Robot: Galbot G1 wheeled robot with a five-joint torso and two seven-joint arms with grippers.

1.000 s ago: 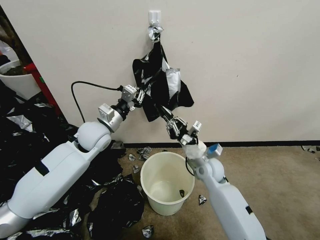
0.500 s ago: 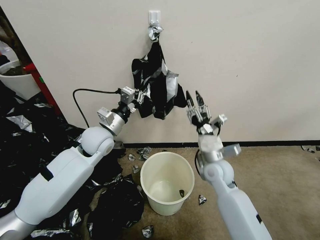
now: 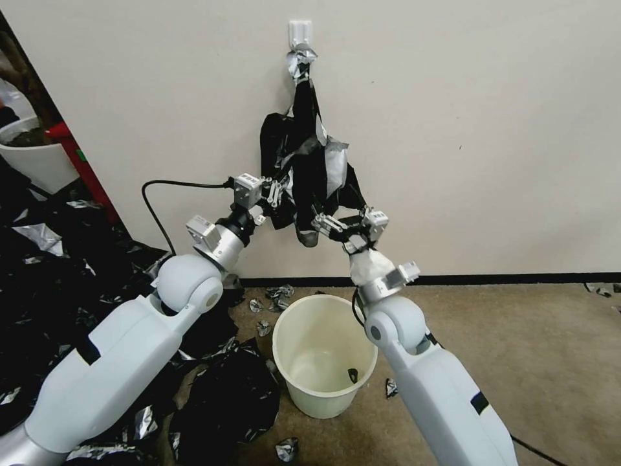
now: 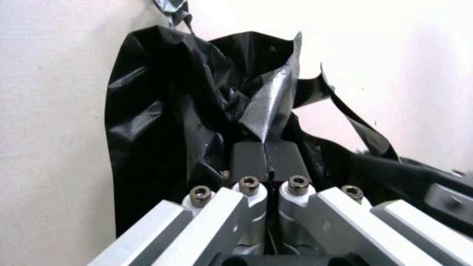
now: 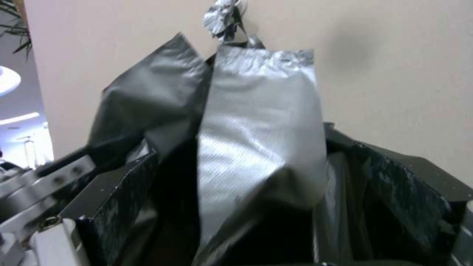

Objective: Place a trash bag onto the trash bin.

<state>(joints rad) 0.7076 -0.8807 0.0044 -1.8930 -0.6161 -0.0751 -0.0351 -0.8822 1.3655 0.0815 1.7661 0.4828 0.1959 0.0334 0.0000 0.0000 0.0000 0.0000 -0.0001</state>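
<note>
Trash bag hangs by its knotted grey top from a white wall hook, directly above the trash bin, which stands bare and unlined on the floor with one dark scrap inside. Left gripper is clamped on the bag's lower edge, plastic pinched between its closed fingers; right gripper sits against the bag's bottom from the other side, its fingers wide open. Bag not yet off the hook, not spread, not over the rim; heap of black sheeting lies beside the bin.

Test-lab corner: bare wall, carpet (strewn with black plastic).
</note>
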